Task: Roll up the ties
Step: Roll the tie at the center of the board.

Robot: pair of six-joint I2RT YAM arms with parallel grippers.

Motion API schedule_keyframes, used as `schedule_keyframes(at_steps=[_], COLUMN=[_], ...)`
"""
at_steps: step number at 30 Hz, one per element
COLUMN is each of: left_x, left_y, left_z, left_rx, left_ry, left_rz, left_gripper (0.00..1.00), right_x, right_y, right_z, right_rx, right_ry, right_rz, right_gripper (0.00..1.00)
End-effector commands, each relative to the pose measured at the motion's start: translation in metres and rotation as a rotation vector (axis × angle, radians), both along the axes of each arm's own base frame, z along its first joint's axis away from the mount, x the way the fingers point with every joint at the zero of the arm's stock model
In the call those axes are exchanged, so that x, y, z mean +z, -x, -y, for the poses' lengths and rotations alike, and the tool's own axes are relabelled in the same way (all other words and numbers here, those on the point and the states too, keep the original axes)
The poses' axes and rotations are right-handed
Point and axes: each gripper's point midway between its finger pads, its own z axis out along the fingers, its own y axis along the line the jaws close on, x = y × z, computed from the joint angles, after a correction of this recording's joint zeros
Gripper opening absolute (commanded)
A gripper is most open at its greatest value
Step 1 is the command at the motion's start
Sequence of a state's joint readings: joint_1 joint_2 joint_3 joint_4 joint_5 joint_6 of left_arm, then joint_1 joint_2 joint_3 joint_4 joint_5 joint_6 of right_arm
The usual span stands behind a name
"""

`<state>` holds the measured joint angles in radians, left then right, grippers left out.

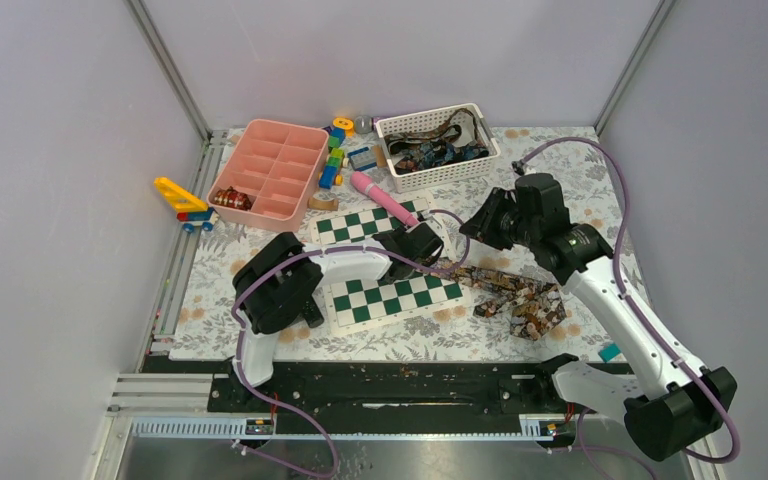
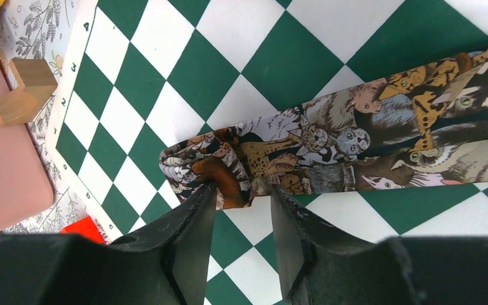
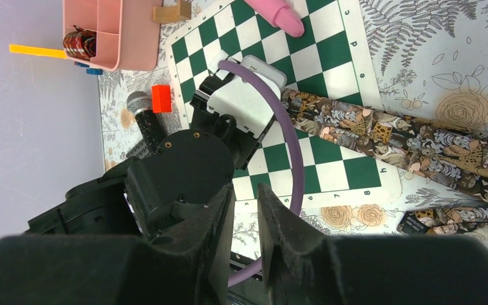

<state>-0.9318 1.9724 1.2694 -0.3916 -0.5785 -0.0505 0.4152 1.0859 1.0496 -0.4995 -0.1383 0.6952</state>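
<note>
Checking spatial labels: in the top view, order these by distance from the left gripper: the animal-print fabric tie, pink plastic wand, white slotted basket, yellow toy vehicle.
1. animal-print fabric tie, at the fingertips of the left gripper.
2. pink plastic wand, just behind.
3. white slotted basket, back centre.
4. yellow toy vehicle, far left.

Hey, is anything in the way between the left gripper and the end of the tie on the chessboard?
Nothing visible. The left gripper is open with its jaws right at the folded end of the tie on the chessboard.
</note>
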Motion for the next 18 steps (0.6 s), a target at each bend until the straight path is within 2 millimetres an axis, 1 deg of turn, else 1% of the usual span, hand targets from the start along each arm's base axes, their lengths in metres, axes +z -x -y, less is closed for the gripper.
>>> schedule_keyframes(at_steps=[1,5,8,11,18], left_x=[0.023,0.028,0.03,0.034,0.041], left_y=[-0.012,-0.014,-0.014,-0.014,-0.014], left_z=[0.012,0.014,0.015,0.016,0.016], left_rx=[0.004,-0.001,-0.001,-0.002,-0.005], left_ry=[0.065,0.069,0.073,0.084,0.093], left_rz=[0.044,0.049,0.05,0.05,0.059], left_gripper=[0.4,0.41,0.41,0.42,0.42], right_x=[0.04,0.06,0.069,0.072,0.072], right_y=[-0.004,-0.003,-0.002,-0.001,0.0], right_z=[0.008,0.011,0.014,0.016,0.02], right_rx=[-0.022,-0.029,-0.033,-0.038,-0.055], right_ry=[-0.009,-0.019,-0.023,-0.024,-0.028], right_rz=[0.103,0.147,0.168,0.177,0.178], right_gripper=[0.27,0.28,0.29,0.29,0.29])
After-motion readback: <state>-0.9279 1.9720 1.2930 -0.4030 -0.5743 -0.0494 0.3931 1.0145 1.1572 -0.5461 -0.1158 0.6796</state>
